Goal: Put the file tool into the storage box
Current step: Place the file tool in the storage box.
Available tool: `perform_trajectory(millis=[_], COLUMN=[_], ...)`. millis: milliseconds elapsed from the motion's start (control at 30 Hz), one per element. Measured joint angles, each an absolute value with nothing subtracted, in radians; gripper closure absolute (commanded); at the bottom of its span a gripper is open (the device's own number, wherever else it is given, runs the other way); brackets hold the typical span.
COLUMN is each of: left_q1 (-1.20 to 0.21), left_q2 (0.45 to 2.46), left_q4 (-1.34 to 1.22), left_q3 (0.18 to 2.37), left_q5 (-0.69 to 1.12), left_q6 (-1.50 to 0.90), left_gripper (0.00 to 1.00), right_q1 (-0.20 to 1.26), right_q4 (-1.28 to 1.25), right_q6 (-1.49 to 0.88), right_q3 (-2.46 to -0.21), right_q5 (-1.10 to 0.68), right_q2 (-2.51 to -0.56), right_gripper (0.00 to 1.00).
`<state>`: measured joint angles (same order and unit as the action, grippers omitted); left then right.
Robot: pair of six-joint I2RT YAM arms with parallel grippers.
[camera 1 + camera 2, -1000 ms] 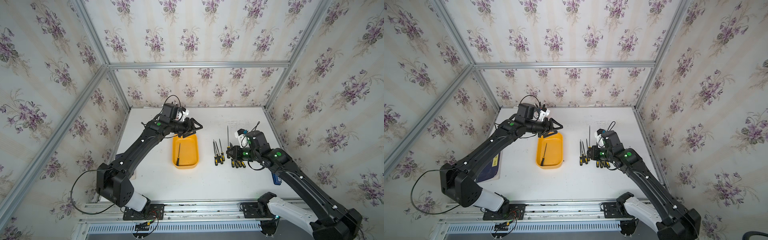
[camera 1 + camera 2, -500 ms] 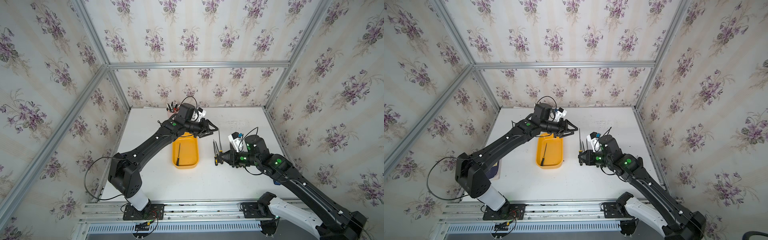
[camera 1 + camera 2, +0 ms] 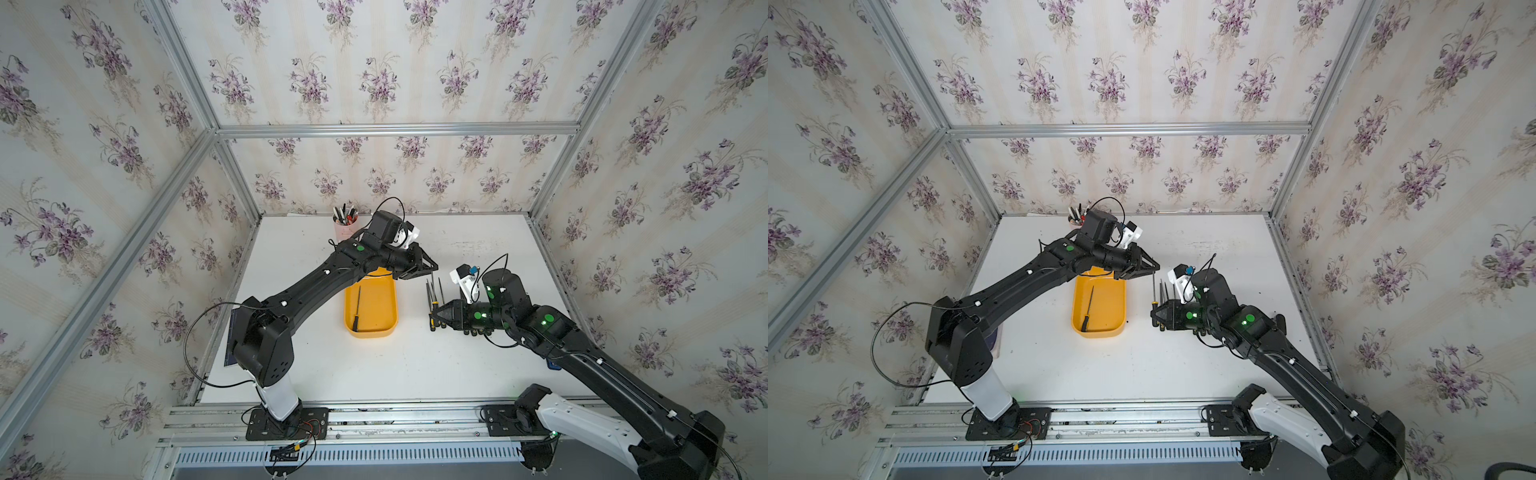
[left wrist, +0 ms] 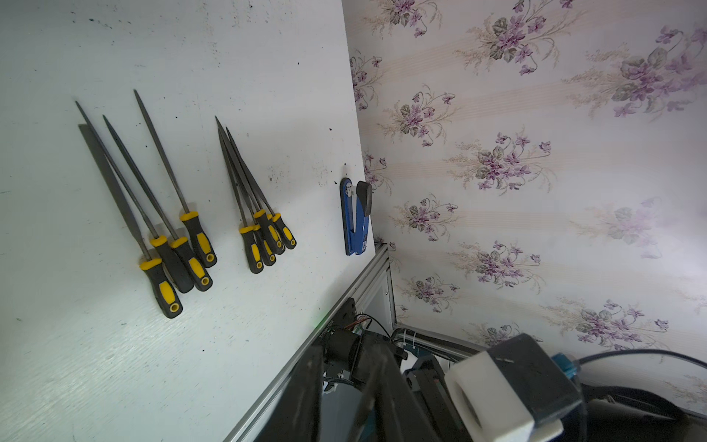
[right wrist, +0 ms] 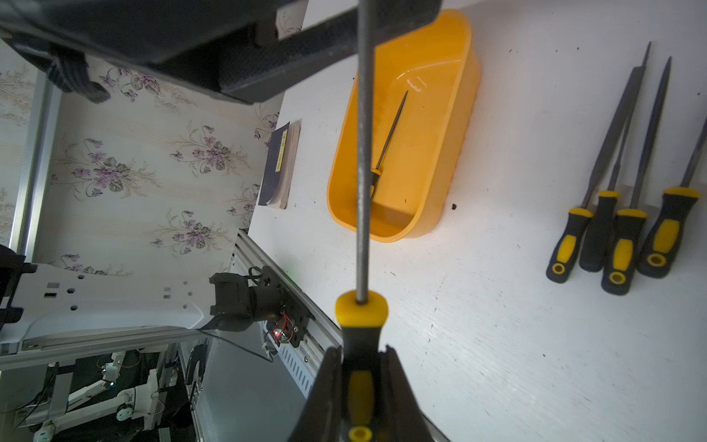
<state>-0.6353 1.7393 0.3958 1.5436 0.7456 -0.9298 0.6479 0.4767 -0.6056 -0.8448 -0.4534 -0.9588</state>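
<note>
Hovering beside the storage box [image 3: 390, 309], a file tool [image 5: 361, 153] is clenched by its handle in the fingers of the right gripper [image 5: 359, 354]; the left gripper [image 3: 430, 270] is not yet clamped on its tip. One file [image 3: 357, 305] is already boxed; other files [image 4: 199, 239] are left on the surface [image 3: 374, 374].

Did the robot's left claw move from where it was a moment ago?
Yes. The left gripper swung from the far end of the storage box sideways to the file that the right gripper holds.
</note>
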Motion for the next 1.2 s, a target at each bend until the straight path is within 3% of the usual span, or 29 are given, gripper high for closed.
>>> perform_trajectory(millis=[200,367,533,600,700,1200], left_q1=[-0.638,-0.638,-0.634,-0.627,-0.603,-0.329], left_q2=[1.753,1.763,1.769,1.769,1.760,1.730], left_q4=[0.435,0.488,0.553,0.588,0.640,0.945], left_q3=[1.555,1.592,1.635,1.650,1.659,1.694], left_q5=[0.728,0.715,0.707,0.706,0.705,0.606], left_q6=[-0.885,-0.851,-0.808,-0.784,-0.741,-0.436], left_gripper=[1.00,1.00,1.00,1.00,1.00,1.00], right_q1=[0.649,0.649,0.649,0.649,0.649,0.649], right_q4=[0.475,0.464,0.447,0.447,0.447,0.454], right_q6=[-0.618,-0.620,-0.624,-0.623,-0.620,-0.620], right_q3=[-0.833,-0.832,-0.830,-0.831,-0.840,-0.843], right_q5=[-0.459,-0.460,-0.460,-0.458,-0.448,-0.409], right_q2=[-0.962,-0.967,-0.970,-0.970,-0.969,-0.958], right_gripper=[0.99,0.92,0.41,0.29,0.21,0.19])
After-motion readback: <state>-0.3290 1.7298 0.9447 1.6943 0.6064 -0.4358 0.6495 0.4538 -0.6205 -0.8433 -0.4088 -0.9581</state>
